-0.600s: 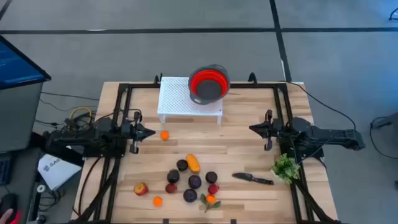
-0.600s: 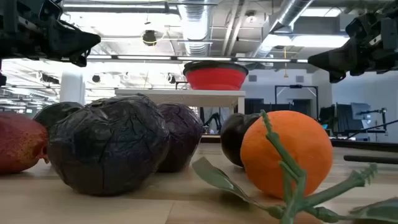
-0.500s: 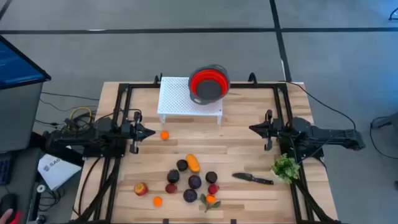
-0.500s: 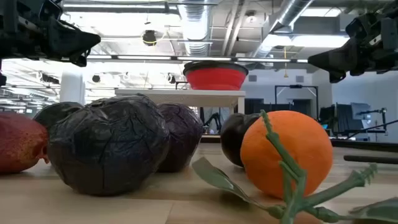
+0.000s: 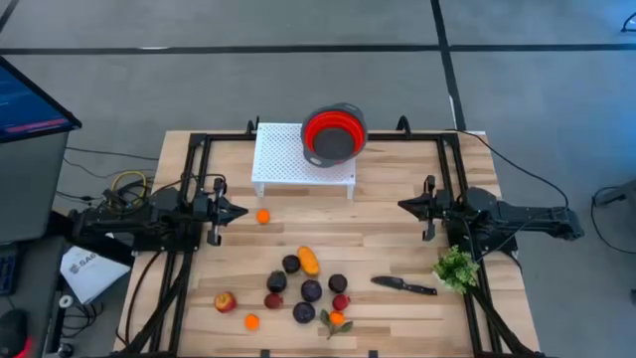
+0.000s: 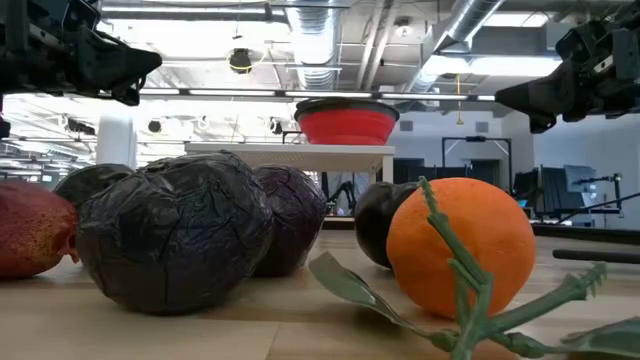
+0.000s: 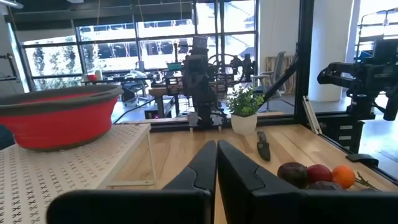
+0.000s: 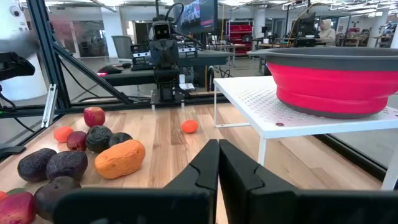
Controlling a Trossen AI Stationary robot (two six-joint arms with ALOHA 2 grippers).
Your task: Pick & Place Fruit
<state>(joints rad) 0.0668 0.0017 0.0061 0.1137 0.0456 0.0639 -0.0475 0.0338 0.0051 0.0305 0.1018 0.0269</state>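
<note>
The fruit lies in a loose cluster on the near middle of the table: dark purple pieces [image 5: 311, 290], an elongated orange piece [image 5: 309, 261], red pieces [image 5: 341, 301], a red-yellow one [image 5: 226, 301], a small orange one [image 5: 251, 321] and a leafy orange one [image 5: 336, 319]. One small orange fruit [image 5: 262, 216] lies apart, near the rack. My left gripper [image 5: 243, 211] hovers shut at the table's left, level, just left of that fruit. My right gripper [image 5: 402, 206] hovers shut at the table's right.
A red bowl [image 5: 333, 136] stands on a white perforated rack [image 5: 283, 159] at the far middle. A black knife [image 5: 403, 285] lies and a potted green leafy plant stands at the near right. Black frame rails [image 5: 199, 149] run along the table's sides.
</note>
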